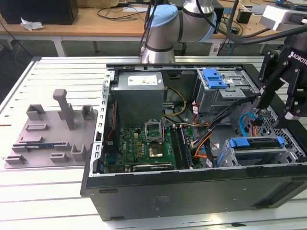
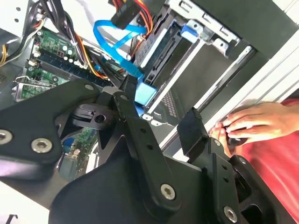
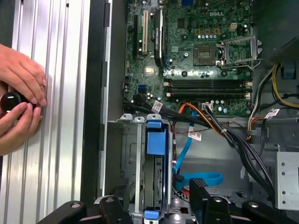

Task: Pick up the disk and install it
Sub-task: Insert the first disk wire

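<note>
My pincer [image 1: 274, 114] hangs with its fingers apart and empty at the exterior view's right, over the open computer case [image 1: 192, 191]. The disk [image 1: 254, 143] sits on edge in the grey drive cage [image 1: 249, 156] just below, lower right of frame.

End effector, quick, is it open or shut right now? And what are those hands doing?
End effector: open, holding nothing.
Person's hands: curled around a small black round object.
</note>
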